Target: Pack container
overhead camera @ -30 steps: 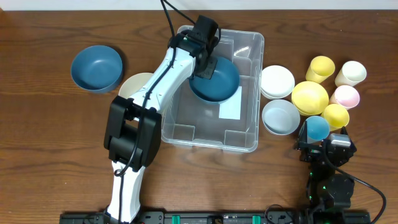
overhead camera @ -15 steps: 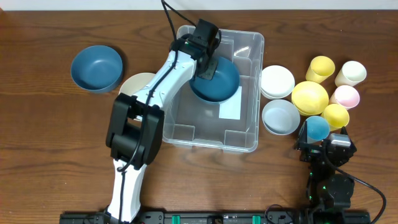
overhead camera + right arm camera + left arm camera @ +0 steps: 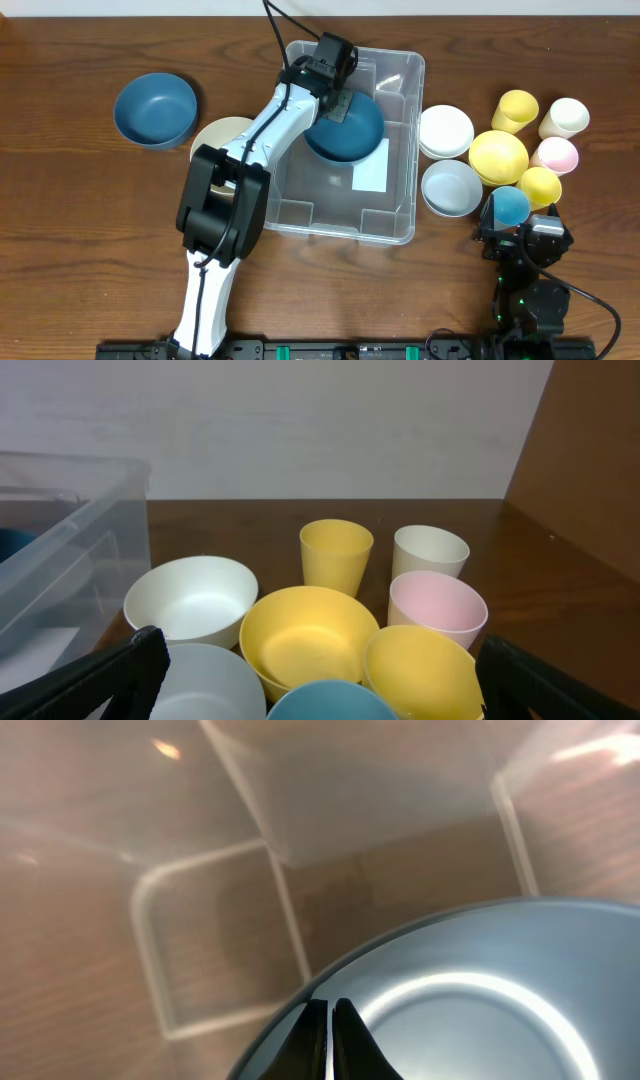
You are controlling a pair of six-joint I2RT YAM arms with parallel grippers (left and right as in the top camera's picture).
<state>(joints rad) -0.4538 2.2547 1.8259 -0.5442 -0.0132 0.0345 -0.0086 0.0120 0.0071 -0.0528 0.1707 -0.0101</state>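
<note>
The container (image 3: pixel 300 205), a large clear bin with a white label on its base, stands at the table's middle. A dark blue bowl (image 3: pixel 355 135) sits inside its far half. My left gripper (image 3: pixel 335 105) is shut on that bowl's far-left rim. In the left wrist view the two dark fingers (image 3: pixel 331 1005) meet at the bowl's (image 3: pixel 470 1010) edge, with the container's ridged floor (image 3: pixel 200 920) behind. My right gripper (image 3: pixel 520 225) rests open at the near right, just in front of a light blue cup (image 3: pixel 511 205). Its fingers (image 3: pixel 110 675) stand wide apart and hold nothing.
A second blue bowl (image 3: pixel 155 108) lies far left, with a cream bowl (image 3: pixel 222 135) partly under my left arm. Right of the container are two white bowls (image 3: pixel 446 130), a yellow bowl (image 3: pixel 498 156) and yellow, cream and pink cups (image 3: pixel 555 155).
My left arm's elbow has shifted slightly right and away. The gripper and the dark blue bowl have hardly moved. The right arm is still.
</note>
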